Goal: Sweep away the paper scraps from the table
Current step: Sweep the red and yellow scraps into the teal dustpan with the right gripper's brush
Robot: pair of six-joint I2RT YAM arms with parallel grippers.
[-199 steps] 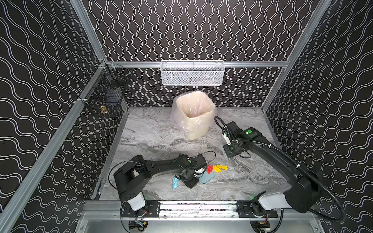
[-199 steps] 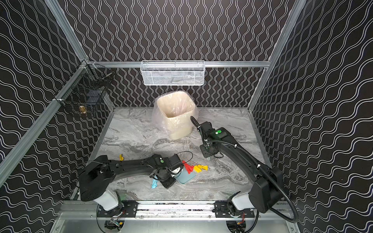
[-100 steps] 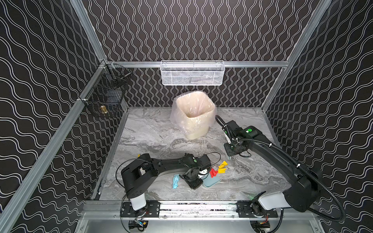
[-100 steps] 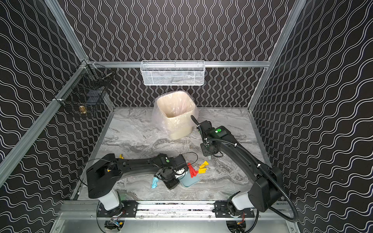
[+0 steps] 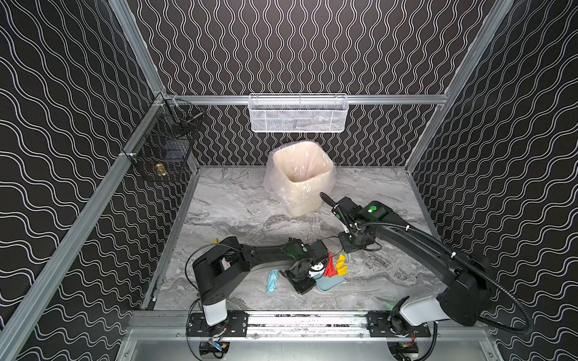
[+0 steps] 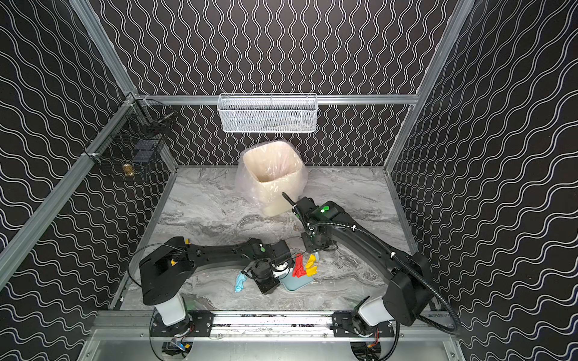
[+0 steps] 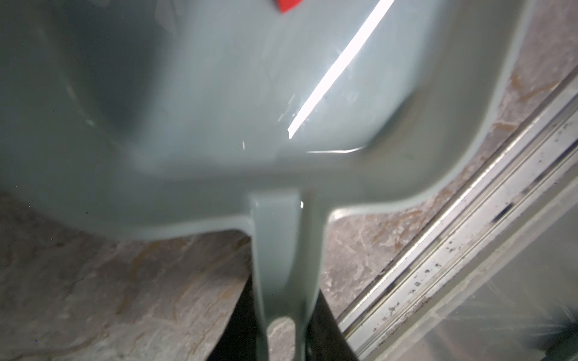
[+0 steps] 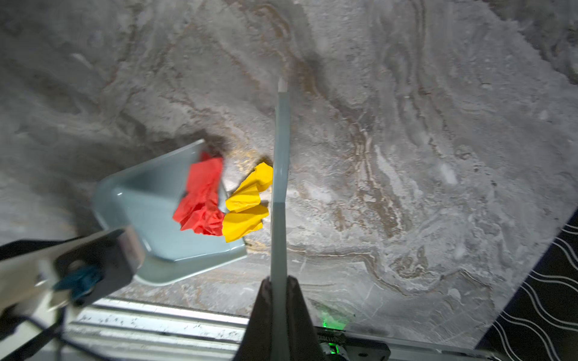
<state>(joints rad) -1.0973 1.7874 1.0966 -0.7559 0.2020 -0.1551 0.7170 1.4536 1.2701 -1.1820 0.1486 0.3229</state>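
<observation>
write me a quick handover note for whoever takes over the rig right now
Grippers: left gripper is shut on the handle of the dustpan, which is down on the table. The right gripper is shut on the brush, just beside the yellow scrap.
Scraps: red scrap lies across the pan's lip. The yellow one sits between the lip and the brush. The light blue scrap lies on the table to the left of the pan.
Done: red and yellow gathered at the pan.
Left: brush both fully in, collect the blue one, then probably empty into the lined bin.
</observation>
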